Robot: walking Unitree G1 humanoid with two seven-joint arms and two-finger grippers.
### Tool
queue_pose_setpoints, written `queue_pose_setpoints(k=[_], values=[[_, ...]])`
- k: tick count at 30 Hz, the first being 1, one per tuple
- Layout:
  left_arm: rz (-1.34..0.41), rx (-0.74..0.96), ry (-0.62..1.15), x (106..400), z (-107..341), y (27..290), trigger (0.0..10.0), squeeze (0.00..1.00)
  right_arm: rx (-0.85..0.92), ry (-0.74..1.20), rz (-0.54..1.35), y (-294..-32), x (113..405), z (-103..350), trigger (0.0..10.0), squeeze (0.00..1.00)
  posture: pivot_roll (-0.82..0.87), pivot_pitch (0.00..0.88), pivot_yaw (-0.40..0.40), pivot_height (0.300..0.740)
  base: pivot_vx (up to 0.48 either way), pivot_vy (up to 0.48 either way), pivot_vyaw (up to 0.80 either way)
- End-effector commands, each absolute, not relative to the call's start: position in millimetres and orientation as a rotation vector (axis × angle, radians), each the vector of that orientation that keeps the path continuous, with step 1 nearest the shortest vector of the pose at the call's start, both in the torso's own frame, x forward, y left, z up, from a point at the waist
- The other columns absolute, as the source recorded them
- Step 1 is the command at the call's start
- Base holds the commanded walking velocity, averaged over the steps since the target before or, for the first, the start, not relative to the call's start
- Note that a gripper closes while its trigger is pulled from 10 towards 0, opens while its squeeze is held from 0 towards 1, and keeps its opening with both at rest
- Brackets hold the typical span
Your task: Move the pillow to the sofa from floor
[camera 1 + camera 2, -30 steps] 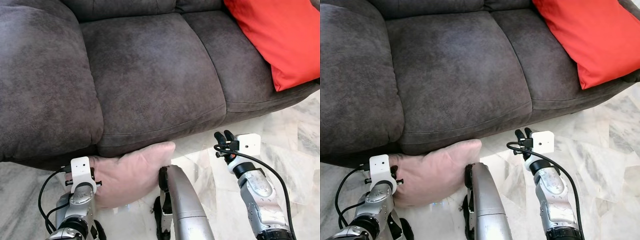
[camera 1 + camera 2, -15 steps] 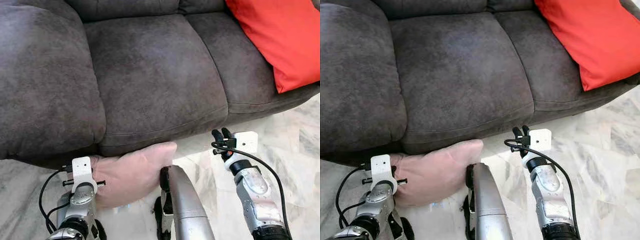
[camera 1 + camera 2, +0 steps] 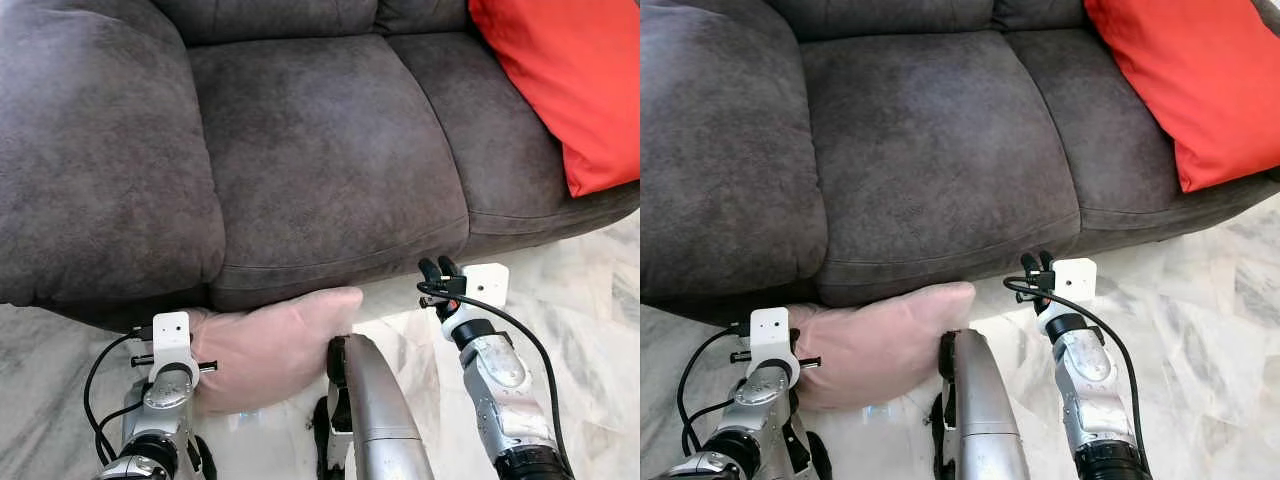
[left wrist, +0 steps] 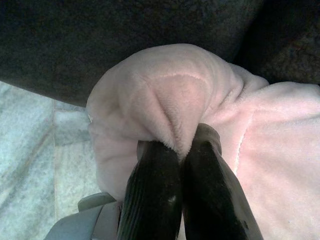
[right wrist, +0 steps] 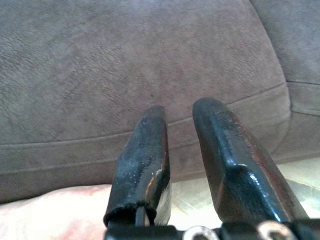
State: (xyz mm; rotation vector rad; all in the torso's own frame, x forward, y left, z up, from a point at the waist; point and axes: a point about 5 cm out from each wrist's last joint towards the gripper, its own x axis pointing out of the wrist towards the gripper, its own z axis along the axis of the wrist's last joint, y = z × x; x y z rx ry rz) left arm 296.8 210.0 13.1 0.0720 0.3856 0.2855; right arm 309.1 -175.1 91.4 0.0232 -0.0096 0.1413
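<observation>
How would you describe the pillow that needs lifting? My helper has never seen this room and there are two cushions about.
Start at the dark grey sofa. On the marble floor against its front edge, below the seam between the left armrest and the seat next to it, lies the pale pink pillow, with the left gripper pinching its corner. Unlike the red cushion, which rests up on the right seat, it is pink, plush and on the floor.

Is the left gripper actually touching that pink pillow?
Touching. In the left wrist view the left gripper has its two black fingers closed on a pinched fold of the pink pillow, with fabric bulging out between them.
</observation>
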Motion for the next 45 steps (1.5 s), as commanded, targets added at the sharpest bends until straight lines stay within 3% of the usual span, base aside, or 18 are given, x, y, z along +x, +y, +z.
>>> queue_pose_setpoints(k=[1,8,45], values=[[0.308,0.069,0.358,290,10,211,10.0,0.00,0.037,0.019,0.107,-181,304,82,10.0,0.00,-0.09,0.262,-0.161,0.546,0.000,0.000,0.00],[0.237,0.065,0.342,289,8,196,10.0,0.00,0.044,0.019,0.110,-177,306,81,10.0,0.00,-0.08,0.254,-0.152,0.546,0.000,0.000,0.00],[0.156,0.041,0.272,308,26,190,10.0,0.00,0.077,-0.006,0.083,-167,320,80,10.0,0.00,-0.04,0.190,-0.076,0.546,-0.151,0.000,0.00]])
